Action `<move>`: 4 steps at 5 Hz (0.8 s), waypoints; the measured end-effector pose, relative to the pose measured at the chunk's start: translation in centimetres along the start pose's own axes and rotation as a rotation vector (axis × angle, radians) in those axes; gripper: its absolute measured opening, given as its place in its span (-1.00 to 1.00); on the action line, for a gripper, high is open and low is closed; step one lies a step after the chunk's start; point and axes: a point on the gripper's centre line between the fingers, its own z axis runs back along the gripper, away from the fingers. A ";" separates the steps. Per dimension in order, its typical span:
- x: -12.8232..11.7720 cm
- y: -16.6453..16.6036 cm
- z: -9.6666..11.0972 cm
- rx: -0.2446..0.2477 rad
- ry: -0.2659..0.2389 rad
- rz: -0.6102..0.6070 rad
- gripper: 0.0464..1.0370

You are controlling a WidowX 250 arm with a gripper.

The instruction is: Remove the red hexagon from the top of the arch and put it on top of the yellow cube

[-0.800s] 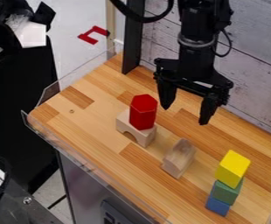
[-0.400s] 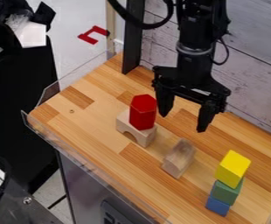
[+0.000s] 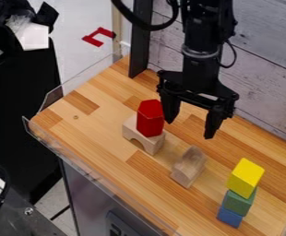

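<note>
The black gripper (image 3: 189,130) hangs open over the table's back half, its fingers spread wide with nothing between them. Its left finger overlaps the right edge of the red hexagon (image 3: 150,120) in the view; whether they touch, I cannot tell. The hexagon stands upright on the pale wooden arch (image 3: 151,143), left of the gripper. At the lower right the yellow cube (image 3: 246,177) tops a stack, on a green block (image 3: 238,201) over a blue block (image 3: 230,216).
A pale wood block (image 3: 188,168) lies between the arch and the stack. A clear guard runs along the left and front edges of the wooden table (image 3: 102,133). Behind are a black post (image 3: 140,41) and a whitish plank wall (image 3: 265,69).
The gripper has moved down and somewhat left, its left finger now closer to the hexagon in the view. The blocks have stayed put.
</note>
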 end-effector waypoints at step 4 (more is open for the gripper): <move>1.0 3.6 1.9 0.129 0.017 0.187 0.93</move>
